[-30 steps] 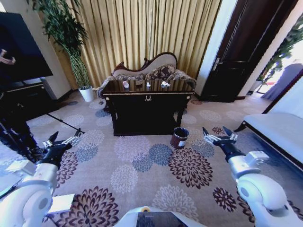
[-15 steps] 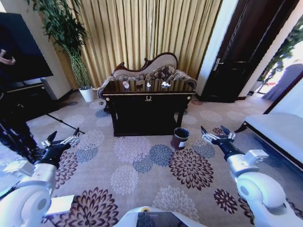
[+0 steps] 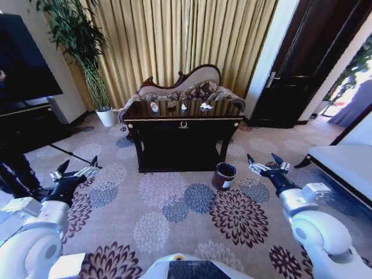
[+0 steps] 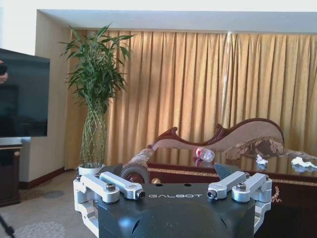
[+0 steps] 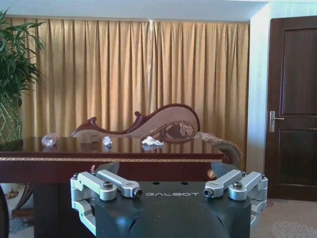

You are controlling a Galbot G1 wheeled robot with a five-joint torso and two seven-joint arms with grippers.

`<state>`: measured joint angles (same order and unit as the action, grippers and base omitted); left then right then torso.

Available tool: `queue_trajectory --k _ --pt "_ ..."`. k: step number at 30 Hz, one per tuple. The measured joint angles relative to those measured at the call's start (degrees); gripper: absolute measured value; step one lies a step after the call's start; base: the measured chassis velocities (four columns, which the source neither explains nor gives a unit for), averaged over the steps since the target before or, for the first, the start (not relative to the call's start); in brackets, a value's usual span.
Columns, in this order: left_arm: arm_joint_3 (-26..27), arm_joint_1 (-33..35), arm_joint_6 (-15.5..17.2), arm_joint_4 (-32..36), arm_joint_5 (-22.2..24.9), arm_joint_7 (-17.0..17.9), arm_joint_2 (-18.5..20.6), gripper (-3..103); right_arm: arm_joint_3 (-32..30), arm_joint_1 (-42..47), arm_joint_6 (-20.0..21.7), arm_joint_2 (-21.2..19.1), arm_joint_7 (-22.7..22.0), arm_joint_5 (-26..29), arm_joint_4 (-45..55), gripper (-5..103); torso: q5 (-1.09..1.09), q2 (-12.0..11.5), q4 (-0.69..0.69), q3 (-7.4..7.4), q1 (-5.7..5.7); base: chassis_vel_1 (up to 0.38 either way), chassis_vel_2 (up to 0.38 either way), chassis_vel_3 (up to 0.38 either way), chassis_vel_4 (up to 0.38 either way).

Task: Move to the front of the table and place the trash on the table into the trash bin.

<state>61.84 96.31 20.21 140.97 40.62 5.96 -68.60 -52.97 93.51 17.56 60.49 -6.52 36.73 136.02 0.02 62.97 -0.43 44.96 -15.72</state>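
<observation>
Left gripper (image 3: 75,170) and right gripper (image 3: 266,164) both spread wide, empty, held high over the floral carpet (image 3: 174,215). Since the earlier frame the whole head view shifted: camera moved, table (image 3: 183,135) slightly nearer. Table dark, glossy, gold-trimmed, ahead between the grippers. On its top, well beyond both: clear bottle (image 3: 154,107), crumpled white scraps (image 3: 206,106). Round dark trash bin (image 3: 224,175) on the floor, just inward of the right gripper.

Trash (image 3: 182,106) lies on the table (image 3: 183,124); trash bin (image 3: 224,175) stands front-right.
</observation>
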Motion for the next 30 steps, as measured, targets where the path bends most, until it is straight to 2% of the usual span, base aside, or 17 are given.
queue_trajectory --k 6,30 --pt "0.1 0.1 -0.1 0.2 0.0 0.0 -0.1 100 0.0 0.0 0.0 -0.1 0.0 0.2 0.1 100 -0.06 0.0 0.01 -0.02 0.02 -0.149 0.171 0.146 -0.175" --pt "0.4 0.8 -0.6 0.8 0.0 -0.7 -0.8 100 0.1 -0.4 0.0 -0.4 0.0 0.6 0.0 100 -0.04 0.0 0.01 -0.01 0.02 -0.170 0.171 0.160 -0.164"
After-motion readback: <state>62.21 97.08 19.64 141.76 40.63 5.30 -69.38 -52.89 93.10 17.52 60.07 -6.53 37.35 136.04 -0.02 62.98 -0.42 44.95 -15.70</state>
